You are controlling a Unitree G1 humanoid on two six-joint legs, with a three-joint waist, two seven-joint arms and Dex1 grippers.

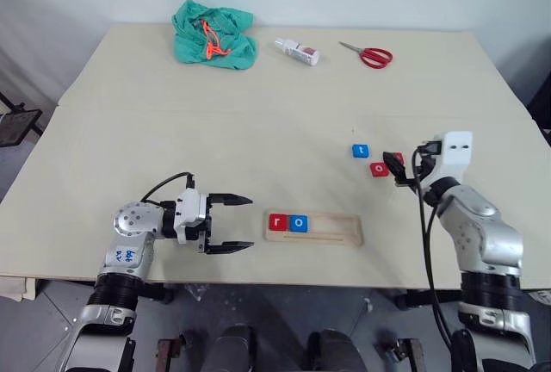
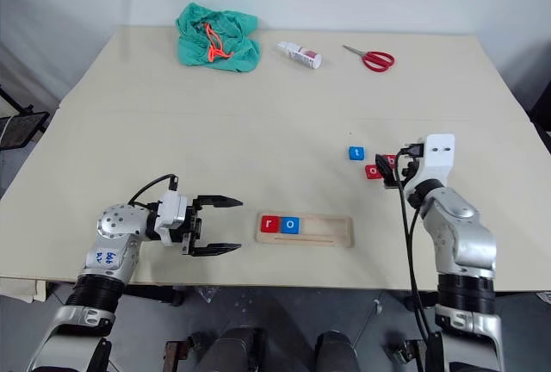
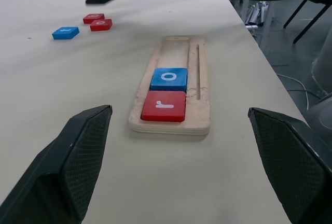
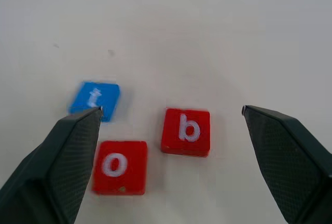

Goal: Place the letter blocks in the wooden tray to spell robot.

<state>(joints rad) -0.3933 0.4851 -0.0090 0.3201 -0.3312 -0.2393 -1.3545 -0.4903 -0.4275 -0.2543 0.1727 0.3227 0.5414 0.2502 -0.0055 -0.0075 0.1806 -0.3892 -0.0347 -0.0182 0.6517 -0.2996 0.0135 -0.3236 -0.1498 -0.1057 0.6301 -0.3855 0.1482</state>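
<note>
Nearest the camera, at the front edge of the desk [image 1: 258, 114], the left tool [image 1: 231, 224] lies level with its two black fingers spread well apart, empty, aimed at the near end of the wooden tray [image 1: 336, 231]. That tray is a long, shallow, light-wood holder with rounded corners and a thin groove along one side. Two letter blocks sit flat in its left end, touching each other: a red "r" tile [image 1: 277, 222] at the very end and a blue "o" tile [image 1: 298, 223] just beside it. The remainder of the tray is bare wood.

Further back and to the right, three more tiles lie loose on the desk, near one another but apart: a blue "t" tile [image 4: 94, 99], a red "b" tile [image 4: 185, 131] and a red "o" tile [image 4: 120, 167]. Each is a small flat square with a white lowercase letter. The right tool [image 4: 168, 125] hovers over this group with its fingers wide apart, holding nothing; in the right wrist view the "b" and red "o" lie between the two fingers.

Along the far edge sit a crumpled green cloth [image 1: 213, 36] with an orange cord, a small white bottle [image 1: 298, 52] lying on its side, its label too small to read, and red-handled scissors [image 1: 368, 55].
</note>
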